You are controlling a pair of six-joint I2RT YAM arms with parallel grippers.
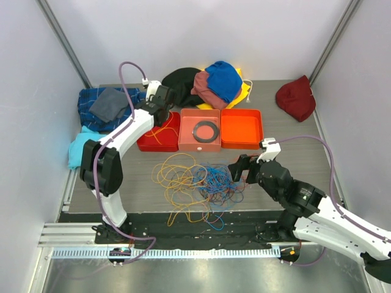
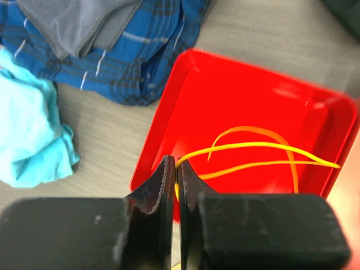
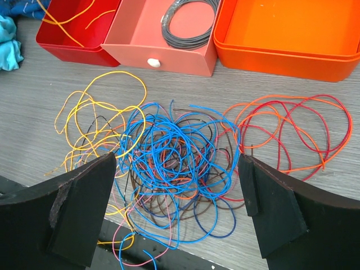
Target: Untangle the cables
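The cables (image 1: 195, 180) lie tangled on the table in front of the trays: yellow loops on the left, blue in the middle (image 3: 174, 154), red and orange on the right (image 3: 292, 132). My left gripper (image 2: 177, 169) is shut on a yellow cable (image 2: 253, 147) whose loops lie in the red tray (image 2: 169, 107); it hovers over that tray's back left part. My right gripper (image 3: 177, 169) is open and empty, above the blue tangle, just right of the pile in the top view (image 1: 241, 166).
A salmon tray (image 1: 186, 139) holds a coil of grey cable; an orange tray (image 1: 241, 128) stands to its right. Clothes lie at the left (image 1: 104, 107), back (image 1: 211, 82) and back right (image 1: 296, 97). Some cables hang over the table's near edge (image 1: 195, 217).
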